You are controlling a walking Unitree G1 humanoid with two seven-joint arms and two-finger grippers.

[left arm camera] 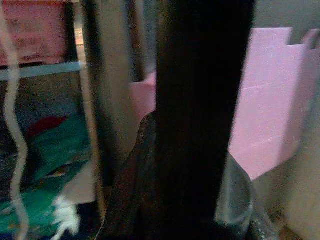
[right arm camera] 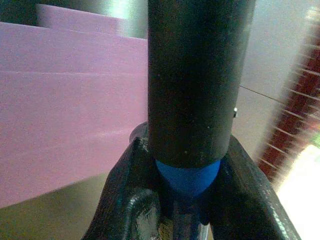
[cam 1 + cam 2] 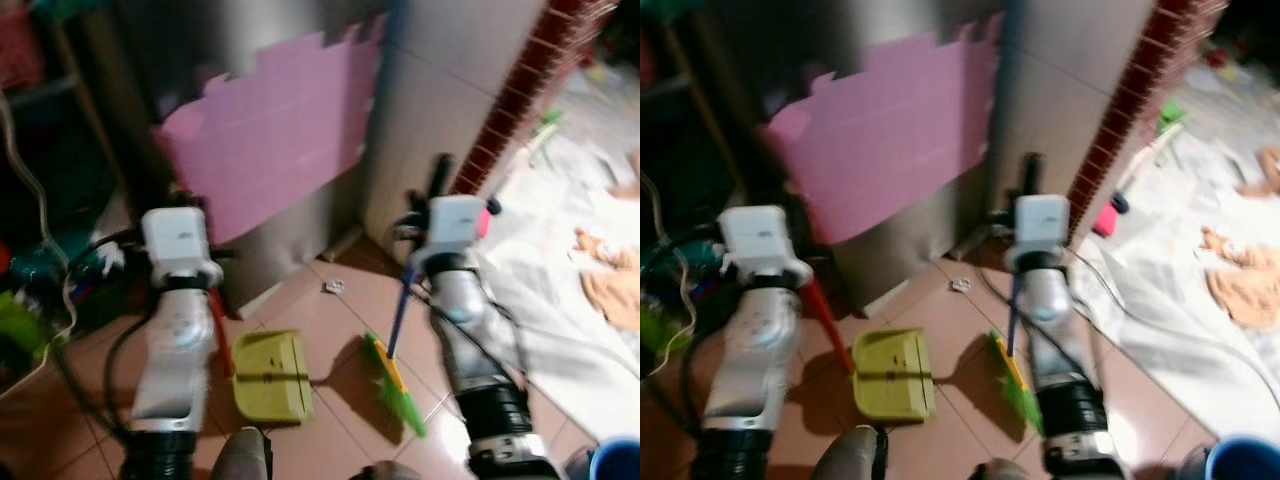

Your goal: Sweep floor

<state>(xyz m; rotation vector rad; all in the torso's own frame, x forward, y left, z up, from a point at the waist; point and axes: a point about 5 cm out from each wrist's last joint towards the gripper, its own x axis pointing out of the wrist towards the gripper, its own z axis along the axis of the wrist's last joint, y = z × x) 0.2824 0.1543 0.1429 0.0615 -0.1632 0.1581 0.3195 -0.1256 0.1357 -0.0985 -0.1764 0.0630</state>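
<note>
On the reddish tiled floor [image 3: 330, 300] in front of us, the broom with green bristles and a blue pole [image 3: 395, 375] rests its head just beside the yellow-green plastic dustpan [image 3: 268, 375]. Our right gripper [image 2: 187, 170] is pinched around the broom's black upper grip, the blue shaft seated between its fingers. Our left gripper [image 1: 200, 165] appears closed on the dustpan's dark handle, whose red stem [image 3: 218, 330] runs down to the pan. We judge both tools light and stiff; the smooth pole could twist in the grip, so holding at the black sleeve suits. A small crumpled white scrap [image 3: 334, 287] lies near the pink foam board [image 3: 280, 140], well apart from the bristles.
</note>
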